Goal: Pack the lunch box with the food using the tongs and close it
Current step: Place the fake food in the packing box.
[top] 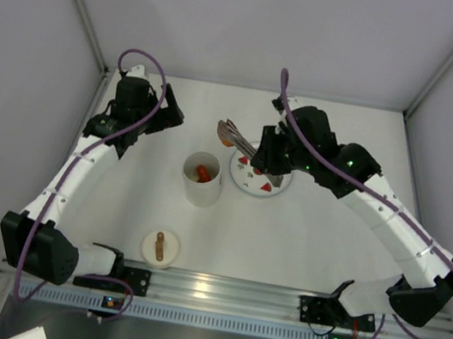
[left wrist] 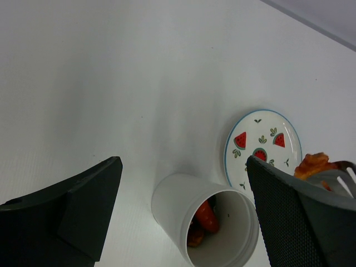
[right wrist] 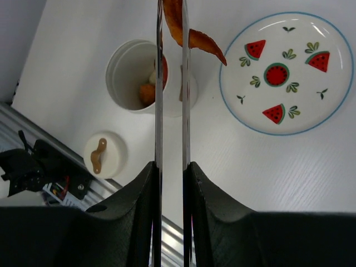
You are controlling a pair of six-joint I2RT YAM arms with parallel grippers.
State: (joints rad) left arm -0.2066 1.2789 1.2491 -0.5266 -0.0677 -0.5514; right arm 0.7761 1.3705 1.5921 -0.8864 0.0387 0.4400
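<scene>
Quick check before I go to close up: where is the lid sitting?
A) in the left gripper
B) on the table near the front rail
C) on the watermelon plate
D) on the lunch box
B: the lid lies flat on the table by the front rail, well apart from the open lunch box.

Bright diffuse light, soft faint shadows, glare on the rail (top: 207, 286)
</scene>
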